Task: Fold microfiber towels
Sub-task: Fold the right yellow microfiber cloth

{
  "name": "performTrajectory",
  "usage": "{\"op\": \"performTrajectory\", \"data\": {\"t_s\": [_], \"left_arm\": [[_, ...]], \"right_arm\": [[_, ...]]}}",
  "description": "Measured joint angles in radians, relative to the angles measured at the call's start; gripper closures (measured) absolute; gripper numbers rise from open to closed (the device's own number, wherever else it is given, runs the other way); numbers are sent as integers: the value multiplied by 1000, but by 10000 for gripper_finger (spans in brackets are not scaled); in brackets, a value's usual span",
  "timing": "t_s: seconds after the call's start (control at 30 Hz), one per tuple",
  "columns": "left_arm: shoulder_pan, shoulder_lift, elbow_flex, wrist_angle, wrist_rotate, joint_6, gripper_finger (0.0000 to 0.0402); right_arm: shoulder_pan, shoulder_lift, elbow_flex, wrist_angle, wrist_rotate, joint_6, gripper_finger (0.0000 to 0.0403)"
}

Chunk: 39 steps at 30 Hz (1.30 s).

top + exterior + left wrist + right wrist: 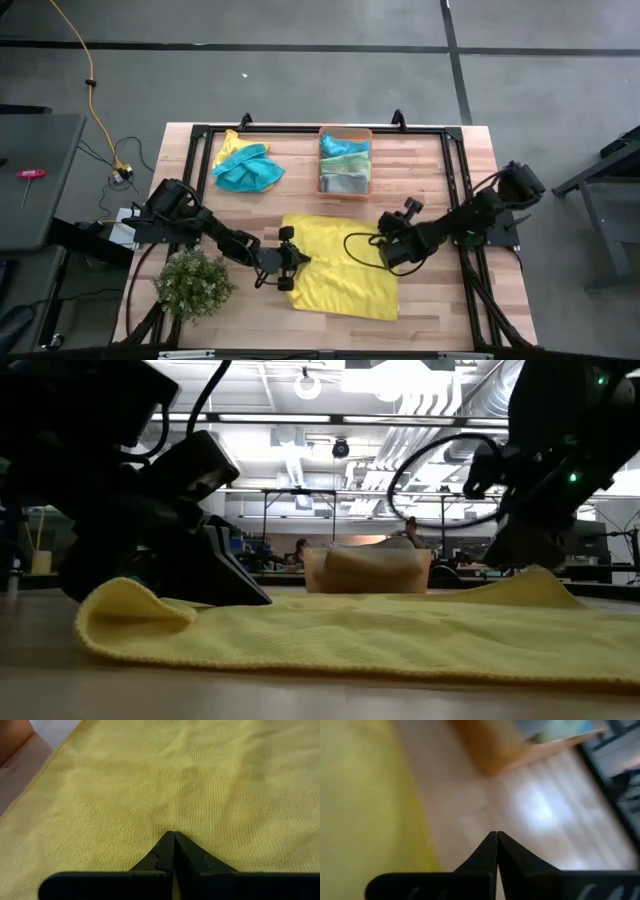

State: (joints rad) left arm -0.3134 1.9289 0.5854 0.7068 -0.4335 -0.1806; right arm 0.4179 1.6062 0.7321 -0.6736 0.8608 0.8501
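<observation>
- Wooden table carries a spread yellow microfiber towel, lying between the left gripper and right gripper.
- Beyond the grippers: a teal-and-yellow towel heap and an orange bin (folded towels inside).
- Left of the left gripper, a bushy plant.

A yellow towel lies spread flat, slightly skewed, on the counter; teal towels sit crumpled farther back.

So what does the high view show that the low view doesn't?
Only the high view shows the bushy plant, the crumpled teal and yellow towels and the folded towels inside the orange bin. Only the low view shows the room behind and the yellow towel's raised folded edge. Both show the yellow towel, the bin and both arms over it.
</observation>
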Motion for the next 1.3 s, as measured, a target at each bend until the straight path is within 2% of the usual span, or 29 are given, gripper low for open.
{"op": "performTrajectory", "data": {"t_s": [0.17,0.33,0.5,0.67,0.8,0.9,1.1,1.3], "left_arm": [[-5,1,2,3,-8,7,401],[-27,-59,3,-24,-16,76,401],[-52,-175,6,-153,-16,96,401],[-66,-253,9,-315,24,82,401],[-67,-252,36,-397,91,61,401],[-67,-228,83,-455,128,61,401],[-67,-180,205,-622,133,108,401],[-67,-177,269,-757,178,114,401]], "right_arm": [[37,-107,0,-158,50,132,403],[101,-188,0,-157,8,182,403],[160,-213,0,37,-155,136,403],[219,-193,-41,434,-350,-49,403],[248,-135,-72,679,-418,-143,403],[254,-79,-72,743,-439,-152,403],[255,19,-72,813,-513,-135,403],[261,78,-71,870,-566,-112,403]]}}
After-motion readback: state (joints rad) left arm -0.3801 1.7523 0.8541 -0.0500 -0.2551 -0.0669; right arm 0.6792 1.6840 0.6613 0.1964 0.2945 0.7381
